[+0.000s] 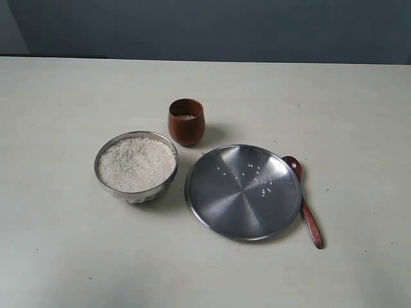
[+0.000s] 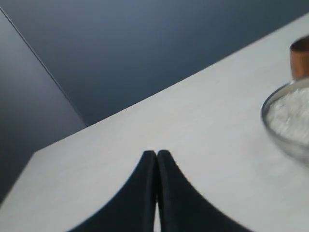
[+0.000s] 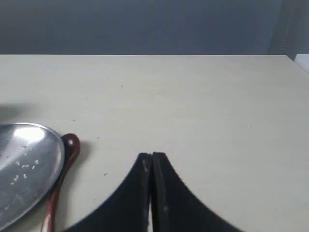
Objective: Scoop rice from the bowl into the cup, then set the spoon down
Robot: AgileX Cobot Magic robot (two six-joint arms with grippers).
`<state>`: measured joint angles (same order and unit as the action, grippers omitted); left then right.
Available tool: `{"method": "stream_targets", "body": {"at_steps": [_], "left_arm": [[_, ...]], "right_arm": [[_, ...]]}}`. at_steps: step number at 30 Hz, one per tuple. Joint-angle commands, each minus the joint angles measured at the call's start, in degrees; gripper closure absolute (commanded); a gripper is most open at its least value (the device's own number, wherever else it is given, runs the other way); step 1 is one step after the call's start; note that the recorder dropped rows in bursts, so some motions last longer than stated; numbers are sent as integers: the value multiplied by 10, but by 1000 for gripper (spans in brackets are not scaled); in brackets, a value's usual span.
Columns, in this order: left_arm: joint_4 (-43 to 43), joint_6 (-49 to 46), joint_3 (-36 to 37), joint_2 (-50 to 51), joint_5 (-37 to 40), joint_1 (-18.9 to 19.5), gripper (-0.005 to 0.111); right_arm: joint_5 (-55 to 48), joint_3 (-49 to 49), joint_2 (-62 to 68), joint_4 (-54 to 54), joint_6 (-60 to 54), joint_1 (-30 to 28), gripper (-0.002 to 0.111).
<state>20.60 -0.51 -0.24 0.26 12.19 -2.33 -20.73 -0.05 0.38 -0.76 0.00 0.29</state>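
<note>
The left gripper point(image 2: 157, 153) is matte black, its two fingers point(image 2: 137, 198) broad at the base and curving in to slim blunt tips; the right gripper point(image 3: 151, 155), above the table point(image 3: 203, 106), has the same black, tapered shape; faint pale scuffs mark its fingers point(image 3: 166, 193).

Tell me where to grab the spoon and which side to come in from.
Grip the spoon on the free end of its handle, probably from above with the right gripper. It lies flat on the table along the right rim of the plate; the oval bowl sits close against that rim, while the tail end angles clear.
</note>
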Motion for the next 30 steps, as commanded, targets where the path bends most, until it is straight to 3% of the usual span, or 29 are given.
{"method": "stream_targets", "body": {"at_steps": [1, 3, 4, 13, 22, 30], "left_arm": [[-331, 85, 2, -3, -112, -1, 106], [-479, 85, 2, -3, -171, -1, 106], [-504, 85, -8, -3, -153, -1, 106], [-412, -4, -234, 14, 64, -1, 106], [-387, -106, -356, 153, 236, -1, 106], [-337, -106, -392, 241, 320, -1, 106]], "right_arm": [[1, 1, -4, 0, 0, -1, 108], [1, 1, -4, 0, 0, -1, 108], [1, 1, -4, 0, 0, -1, 108], [1, 1, -4, 0, 0, -1, 108], [1, 1, -4, 0, 0, -1, 108], [1, 1, -4, 0, 0, -1, 108]]}}
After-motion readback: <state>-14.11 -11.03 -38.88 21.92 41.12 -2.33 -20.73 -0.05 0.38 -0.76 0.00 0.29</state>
